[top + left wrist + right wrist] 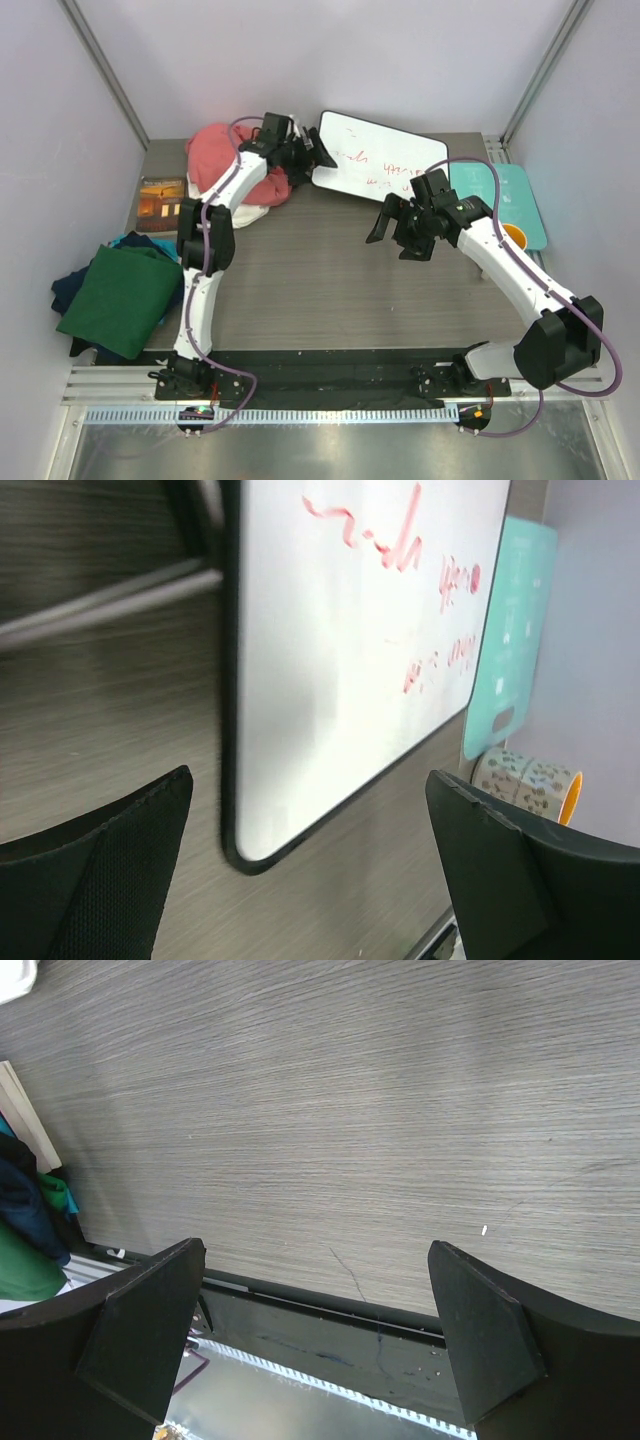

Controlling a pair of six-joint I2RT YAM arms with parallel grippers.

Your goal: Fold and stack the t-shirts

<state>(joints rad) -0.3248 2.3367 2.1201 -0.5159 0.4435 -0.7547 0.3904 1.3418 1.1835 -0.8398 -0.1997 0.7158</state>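
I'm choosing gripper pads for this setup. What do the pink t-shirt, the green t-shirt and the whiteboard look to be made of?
Pink t-shirt: soft matte cloth, probably cotton knit; it lies crumpled in loose folds.
Green t-shirt: similar matte cloth, folded with soft rounded edges.
Whiteboard: rigid, smooth glossy white face bearing red marker writing, thin dark rim, perhaps plastic.

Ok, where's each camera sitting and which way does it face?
Top external: above, behind the bases, looking down on the table; both arms show.
Left wrist: behind the open left gripper, facing the whiteboard.
Right wrist: behind the open right gripper, facing the table's near edge and green t-shirt.
Shared: top and left wrist show the whiteboard.
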